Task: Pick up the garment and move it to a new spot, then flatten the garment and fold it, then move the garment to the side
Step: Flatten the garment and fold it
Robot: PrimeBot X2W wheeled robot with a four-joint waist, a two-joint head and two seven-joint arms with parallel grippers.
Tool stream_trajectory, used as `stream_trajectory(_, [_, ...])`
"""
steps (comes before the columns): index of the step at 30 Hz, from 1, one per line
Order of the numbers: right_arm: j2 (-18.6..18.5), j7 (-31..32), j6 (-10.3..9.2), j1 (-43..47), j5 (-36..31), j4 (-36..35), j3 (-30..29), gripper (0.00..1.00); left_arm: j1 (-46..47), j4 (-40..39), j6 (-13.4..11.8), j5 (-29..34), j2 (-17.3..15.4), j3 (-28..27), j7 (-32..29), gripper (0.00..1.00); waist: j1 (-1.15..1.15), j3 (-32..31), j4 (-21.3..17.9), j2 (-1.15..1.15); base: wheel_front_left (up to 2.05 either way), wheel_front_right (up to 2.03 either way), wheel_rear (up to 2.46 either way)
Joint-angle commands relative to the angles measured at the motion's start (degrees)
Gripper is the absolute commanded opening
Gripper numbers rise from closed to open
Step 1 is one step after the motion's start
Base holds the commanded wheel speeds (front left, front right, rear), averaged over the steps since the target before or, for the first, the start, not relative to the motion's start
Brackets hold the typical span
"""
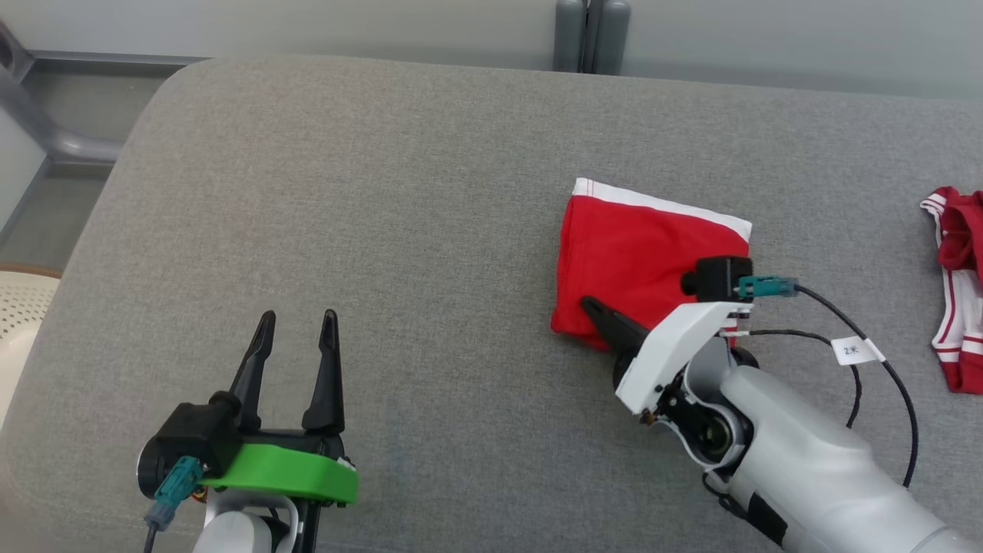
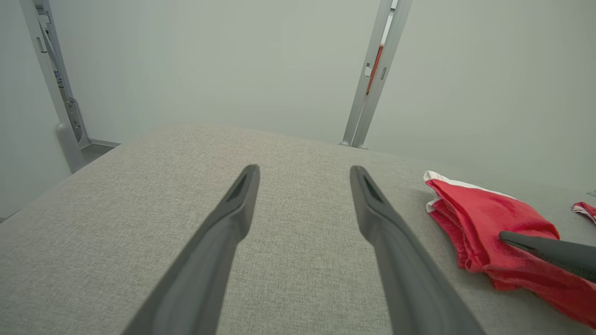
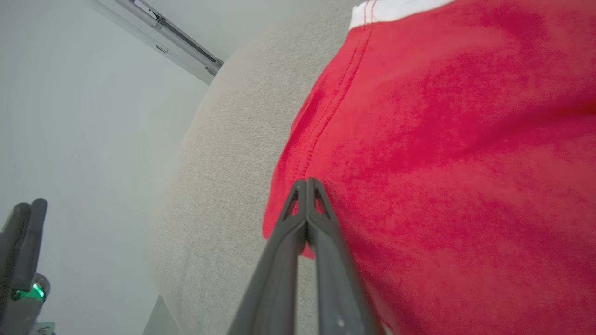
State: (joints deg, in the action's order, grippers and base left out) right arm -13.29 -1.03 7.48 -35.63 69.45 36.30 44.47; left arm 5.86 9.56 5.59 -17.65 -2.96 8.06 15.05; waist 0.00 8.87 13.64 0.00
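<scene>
Folded red garment [image 1: 641,250] right of centre on grey table [image 1: 384,192]. Right gripper [image 1: 593,307] fingers pressed together, resting on its near-left corner; we see no cloth pinched. Left gripper [image 1: 299,319] spread, near left. We judge: press flat, slide slowly sideways, keep fold intact.

Grey fabric surface [image 1: 384,230] — pale wall [image 2: 233,70] behind

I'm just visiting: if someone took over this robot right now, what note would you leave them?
Left gripper: open, above the grey surface, holding nothing.
Right gripper: shut, fingers resting on the red garment near its corner; no pinch visible.
Garment: folded flat, right of centre.
Done: folding, it seems.
To do: moving it aside.
</scene>
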Motion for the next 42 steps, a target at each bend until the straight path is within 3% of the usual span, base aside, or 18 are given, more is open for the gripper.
stream_trajectory(1, [-0.16, -1.28, 0.03, 0.88, -0.4, -1.57, 1.65, 0.0, 0.01, -0.02, 0.31, 0.17, 0.0, 0.0, 0.14, 1.0, 0.0, -0.39, -1.06, 0.0, 0.0, 0.0, 0.0])
stream_trajectory(8, [-0.96, -7.17, 0.03, 0.85, 0.46, -5.79, 8.43, 0.0, -0.16, 0.7, 0.51, 0.5, 0.02, 0.16, 0.14, 1.0, 0.0, -1.51, -1.68, 0.0, 0.0, 0.0, 0.0])
stream_trajectory(15, [-6.21, -13.24, 0.03, -0.9, 0.34, -8.74, 7.2, 0.0, -1.47, 0.35, 0.55, 1.45, -0.63, -0.87, 0.14, 1.0, 0.0, -4.34, -3.44, 0.0, 0.0, 0.0, 0.0])
stream_trajectory(16, [-7.46, -13.61, 0.03, -1.05, -0.46, -9.32, 6.55, 0.13, -1.79, 0.24, 0.48, 1.56, -0.8, -1.16, 0.14, 1.0, 0.0, -4.81, -4.0, 0.0, 0.0, 0.0, 0.0])
stream_trajectory(17, [-8.18, -13.81, 0.03, -1.02, -0.96, -9.82, 6.06, 0.38, -1.98, 0.14, 0.41, 1.53, -0.88, -1.31, 0.13, 1.0, 0.0, -5.1, -4.42, 0.0, 0.0, 0.0, 0.0])
stream_trajectory(18, [-8.97, -13.96, 0.03, -0.92, -1.52, -10.52, 5.26, 1.0, -2.23, -0.04, 0.28, 1.54, -1.01, -1.55, 0.14, 1.0, 0.0, -5.5, -5.03, 0.0, 0.0, 0.0, 0.0])
stream_trajectory(25, [-12.23, -14.1, 0.03, 1.76, -9.68, -15.34, -4.37, 1.0, -3.74, -1.32, -0.34, 1.43, -1.67, -3.24, 0.13, 1.0, 0.0, -7.27, -9.34, 0.0, 0.0, 0.0, 0.0])
stream_trajectory(28, [-13.05, -14.11, 0.03, 4.1, -16.24, -17.92, -10.18, 1.0, -4.19, -1.84, -0.55, 1.29, -1.79, -3.86, 0.14, 1.0, 0.0, -7.69, -11.03, 0.0, 0.0, 0.0, 0.0])
stream_trajectory(34, [-11.16, -14.12, 0.03, 11.26, -27.86, -19.79, -22.0, 1.0, -4.46, -2.95, -1.0, 2.64, -2.44, -5.27, 0.14, 1.0, 0.0, -8.25, -13.68, 0.0, 0.0, 0.0, 0.0])
stream_trajectory(42, [-7.12, -14.12, 0.03, 21.53, -38.42, -22.4, -32.87, 1.0, -4.89, -2.81, -1.23, 3.63, -2.4, -6.66, 0.14, 1.0, 0.0, -8.59, -15.01, 0.0, 0.0, 0.0, 0.0])
